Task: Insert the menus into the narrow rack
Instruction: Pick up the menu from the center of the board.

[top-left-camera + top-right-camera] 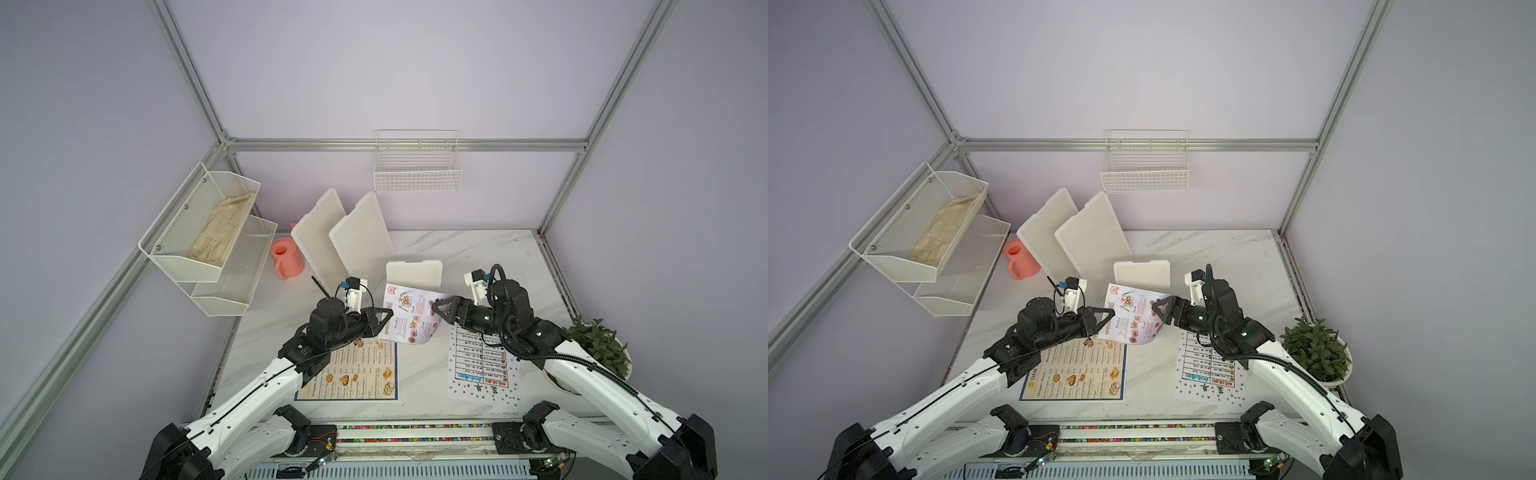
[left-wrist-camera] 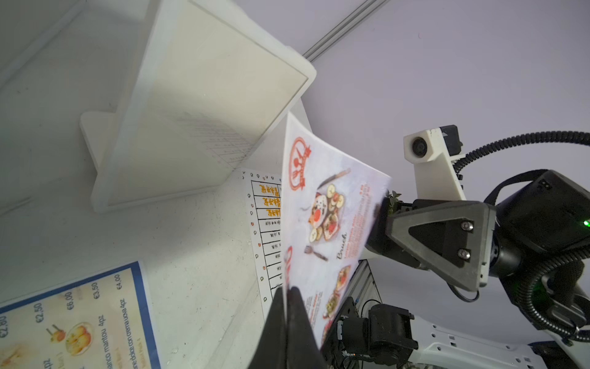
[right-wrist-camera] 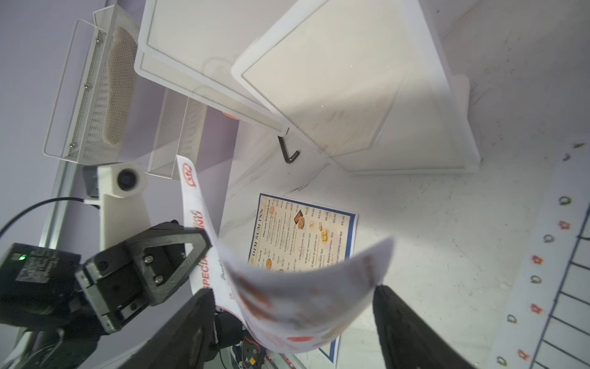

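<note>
Left claw (image 2: pixel 287 294) pinched tight on card (image 1: pixel 409 318) left edge. Right claw (image 3: pixel 293 292) gapes wide, curled card loose between jaws. Draw right claw straight back, avoid snagging curl.
</note>
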Tool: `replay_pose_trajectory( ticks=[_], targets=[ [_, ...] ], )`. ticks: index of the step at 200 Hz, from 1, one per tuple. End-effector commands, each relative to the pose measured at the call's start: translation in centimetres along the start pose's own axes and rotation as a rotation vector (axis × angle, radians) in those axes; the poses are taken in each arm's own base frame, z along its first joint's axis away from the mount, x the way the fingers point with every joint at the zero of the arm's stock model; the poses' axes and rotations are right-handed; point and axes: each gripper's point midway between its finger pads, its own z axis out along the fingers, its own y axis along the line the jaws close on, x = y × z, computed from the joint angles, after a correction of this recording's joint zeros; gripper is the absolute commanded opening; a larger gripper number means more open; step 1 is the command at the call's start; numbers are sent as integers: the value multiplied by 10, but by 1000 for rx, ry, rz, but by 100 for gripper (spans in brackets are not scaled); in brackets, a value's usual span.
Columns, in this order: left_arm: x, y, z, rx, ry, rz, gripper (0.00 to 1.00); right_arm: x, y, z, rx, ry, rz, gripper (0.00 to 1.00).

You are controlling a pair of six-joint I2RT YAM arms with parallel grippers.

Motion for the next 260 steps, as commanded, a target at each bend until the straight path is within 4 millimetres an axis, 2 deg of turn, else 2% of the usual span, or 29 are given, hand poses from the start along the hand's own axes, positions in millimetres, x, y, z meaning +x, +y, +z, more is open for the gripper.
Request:
replay_pose_trajectory(
  ticks=[1, 16, 30, 52, 86, 100, 125, 151, 210, 231, 260],
  targets=[
    [-15, -20, -14, -63, 83, 249, 0, -26, -13, -19, 177, -83, -165, 89],
    [-25, -28, -18, -103, 135, 334, 0, -41, -12, -29, 236, -129, -248, 97],
    [-33, -35, -22, -133, 180, 408, 0, -55, -12, -34, 289, -161, -324, 97],
    [-48, -50, -26, -147, 225, 519, 0, -72, 5, -38, 287, -178, -434, 97],
    [-66, -78, -33, -109, 274, 664, 0, -74, 48, -35, 126, -128, -653, 89],
    [-70, -92, -38, -73, 294, 716, 0, -67, 74, -33, -2, -84, -750, 88],
    [-70, -114, -47, 2, 337, 797, 0, -49, 121, -42, -274, -13, -882, 88],
    [-66, -132, -56, 56, 376, 851, 0, -44, 148, -49, -438, 18, -942, 88],
    [-56, -158, -71, 137, 401, 952, 0, -51, 162, -47, -586, 70, -943, 88],
    [-56, -160, -71, 133, 405, 975, 0, -43, 165, -47, -654, 129, -935, 86],
    [-67, -156, -70, 69, 373, 1010, 0, -29, 162, -49, -718, 199, -912, 77]
  ],
)
